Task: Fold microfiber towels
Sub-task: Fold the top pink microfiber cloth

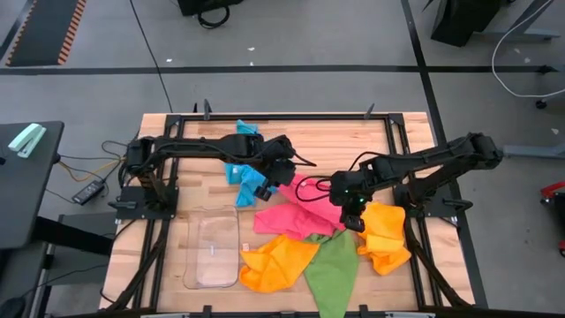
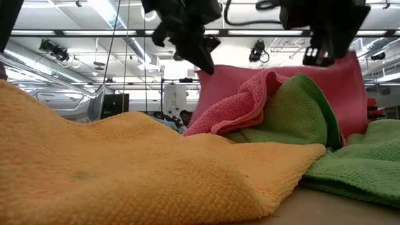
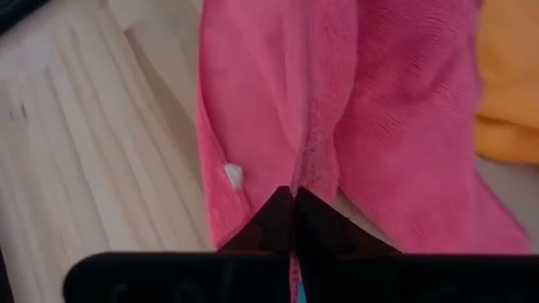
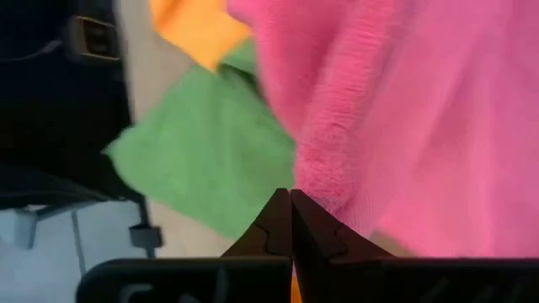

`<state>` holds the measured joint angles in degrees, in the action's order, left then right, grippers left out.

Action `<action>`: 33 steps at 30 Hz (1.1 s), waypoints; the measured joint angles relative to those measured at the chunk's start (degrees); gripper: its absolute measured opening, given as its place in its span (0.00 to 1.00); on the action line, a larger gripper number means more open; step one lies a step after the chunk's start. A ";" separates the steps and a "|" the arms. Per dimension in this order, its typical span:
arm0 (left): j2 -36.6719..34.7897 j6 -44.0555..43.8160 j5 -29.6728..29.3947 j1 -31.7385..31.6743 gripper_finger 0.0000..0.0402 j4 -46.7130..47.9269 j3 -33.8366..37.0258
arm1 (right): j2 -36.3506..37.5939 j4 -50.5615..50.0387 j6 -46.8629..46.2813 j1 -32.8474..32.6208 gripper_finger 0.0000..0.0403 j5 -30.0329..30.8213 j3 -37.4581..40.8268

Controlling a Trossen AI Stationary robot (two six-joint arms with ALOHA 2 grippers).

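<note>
Table (image 1: 177, 132): wooden, bare room kept along its far edge. Pink towel (image 1: 296, 215): stretched mid-table between both arms, long axis left to right. Left gripper (image 1: 275, 179): pinched onto its left end. Right gripper (image 1: 355, 218): pinched onto its right end, orange towel (image 1: 386, 237) just beside.

Two dark robot arms

Both arms are black, with jointed segments; black cables loop behind the left gripper (image 1: 281, 170) and the right gripper (image 1: 354, 218).
</note>
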<state>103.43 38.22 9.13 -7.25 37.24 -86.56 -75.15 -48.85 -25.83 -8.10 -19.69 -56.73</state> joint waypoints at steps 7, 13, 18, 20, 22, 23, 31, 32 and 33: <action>4.38 0.28 -2.23 -0.31 0.04 -6.08 0.02 | -0.14 -0.50 -5.53 0.08 0.01 3.41 5.32; 7.49 -0.62 -4.89 -1.01 0.04 -9.72 0.02 | -0.14 -0.63 -8.24 1.50 0.01 6.73 9.25; 9.21 -2.16 -5.99 -1.62 0.06 -11.64 -0.05 | -0.14 0.53 -8.47 3.96 0.01 8.08 12.18; 10.15 -3.16 -6.10 -2.01 0.04 -10.81 0.02 | -0.14 1.25 -8.34 5.09 0.01 8.13 13.33; 11.12 -3.94 -6.16 -2.35 0.03 -12.19 0.02 | -0.16 2.85 -8.24 5.95 0.01 8.27 14.63; 11.50 -4.49 -6.16 -2.36 0.03 -12.07 0.02 | -0.15 3.22 -8.17 6.34 0.01 8.26 15.29; 13.04 -4.69 -6.95 -2.72 0.08 -15.20 0.02 | -0.16 5.10 -7.07 8.50 0.02 10.32 18.38; 13.04 -4.94 -6.93 -2.80 0.08 -15.22 0.02 | -0.18 5.72 -6.83 8.80 0.04 10.41 18.83; 13.04 -5.69 -6.96 -2.89 0.08 -15.22 0.02 | -0.18 6.04 -6.63 9.05 0.06 10.42 19.20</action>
<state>116.46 32.52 2.16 -10.14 22.02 -86.54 -75.33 -42.81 -32.46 0.95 -9.28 -37.53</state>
